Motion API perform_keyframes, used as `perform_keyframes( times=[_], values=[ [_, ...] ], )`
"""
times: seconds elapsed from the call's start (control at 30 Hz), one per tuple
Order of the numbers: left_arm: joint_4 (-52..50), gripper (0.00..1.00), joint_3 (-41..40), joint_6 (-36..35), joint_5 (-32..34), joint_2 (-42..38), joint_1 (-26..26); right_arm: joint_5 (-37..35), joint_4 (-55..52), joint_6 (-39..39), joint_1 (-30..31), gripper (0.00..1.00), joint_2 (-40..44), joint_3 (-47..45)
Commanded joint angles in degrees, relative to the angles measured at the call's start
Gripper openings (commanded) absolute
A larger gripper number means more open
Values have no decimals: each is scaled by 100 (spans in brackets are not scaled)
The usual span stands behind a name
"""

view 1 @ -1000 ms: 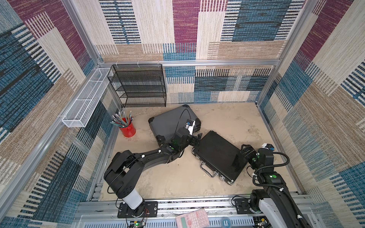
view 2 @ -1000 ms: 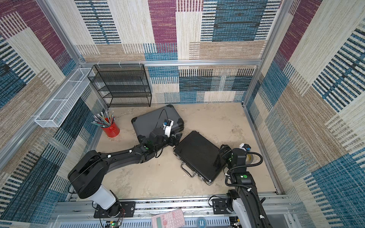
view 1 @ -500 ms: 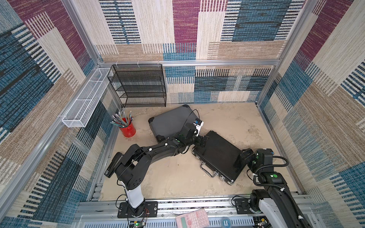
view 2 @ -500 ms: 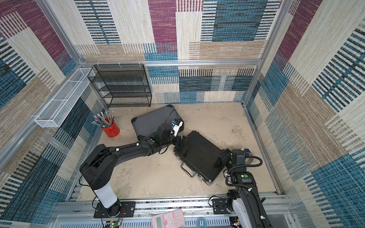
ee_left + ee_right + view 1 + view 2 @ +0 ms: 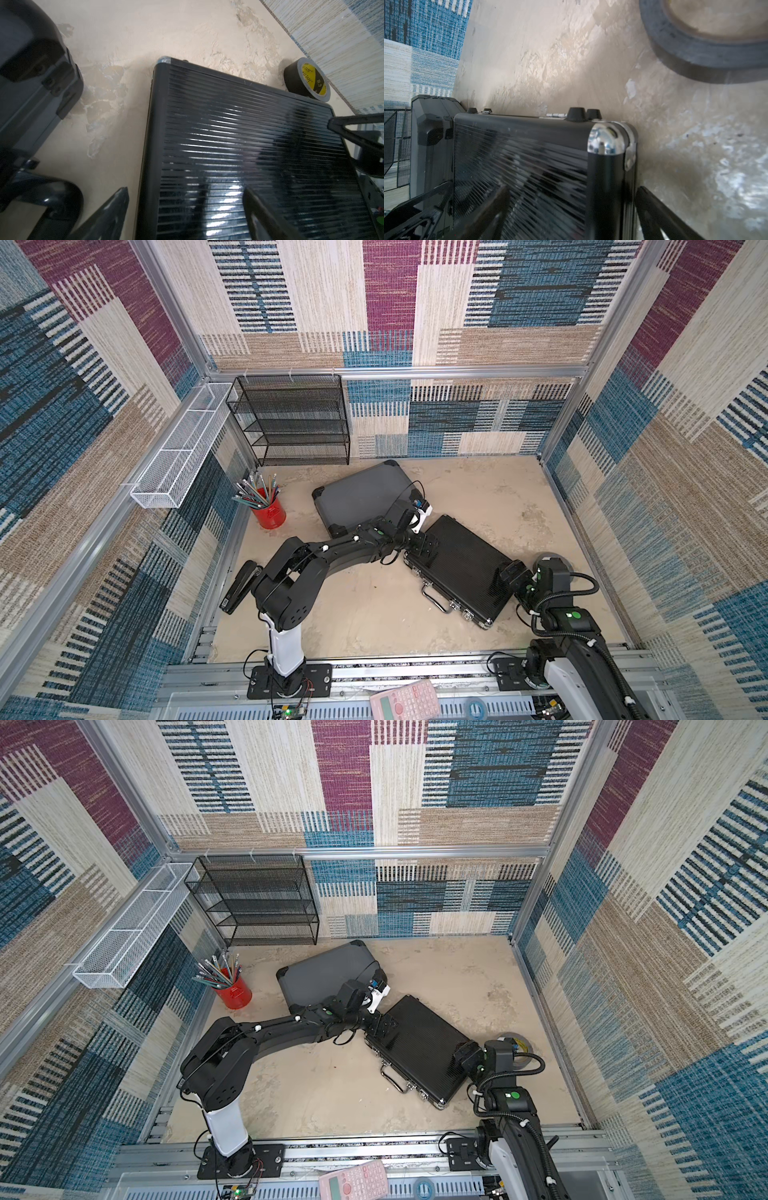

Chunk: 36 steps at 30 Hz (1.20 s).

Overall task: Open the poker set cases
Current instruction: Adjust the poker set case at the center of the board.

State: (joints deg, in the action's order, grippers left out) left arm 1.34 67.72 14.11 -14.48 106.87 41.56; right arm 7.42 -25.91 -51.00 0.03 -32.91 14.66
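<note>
Both arms have closed in on one target since a second ago: my left arm [image 5: 332, 551] has come off the grey case [image 5: 357, 497], and my right arm [image 5: 569, 614] has come down. They now sit at opposite ends of the black case [image 5: 461, 568].

That case lies flat and shut in mid-floor with its handle [image 5: 435, 600] facing my bases. The grey case, also shut, lies behind it, their corners just beside each other.

The likely trouble is that neither claw is at the silver latches [image 5: 467, 616]. Squeezing or prying at the ends would probably press the lid down or slide the glossy case across the floor [image 5: 478, 489] into the tape roll [image 5: 307, 81].

My left claw [image 5: 186, 190] is spread — one finger over the ribbed lid, the other over bare floor, the case's short edge between them. My right claw [image 5: 574, 188] is spread too, straddling the edge below the chrome corner [image 5: 606, 139].
</note>
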Motion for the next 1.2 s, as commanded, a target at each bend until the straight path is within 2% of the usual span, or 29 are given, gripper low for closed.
perform_keyframes(
  times=[0.0,0.17,0.63,0.9,1.17],
  values=[
    [-103,84,39,386,-439,80,-86,355,422,21,46,91,-39,-62],
    [-155,78,133,615,-876,267,-175,461,693,37,119,88,-65,-164],
    [-352,51,380,978,-1312,575,-176,947,2046,54,243,81,-752,-143],
    [-244,46,421,1278,-1160,661,-103,1096,2826,288,245,82,-1399,126],
    [131,46,465,1783,-915,809,9,1271,3401,630,251,82,-2130,602]
  ],
)
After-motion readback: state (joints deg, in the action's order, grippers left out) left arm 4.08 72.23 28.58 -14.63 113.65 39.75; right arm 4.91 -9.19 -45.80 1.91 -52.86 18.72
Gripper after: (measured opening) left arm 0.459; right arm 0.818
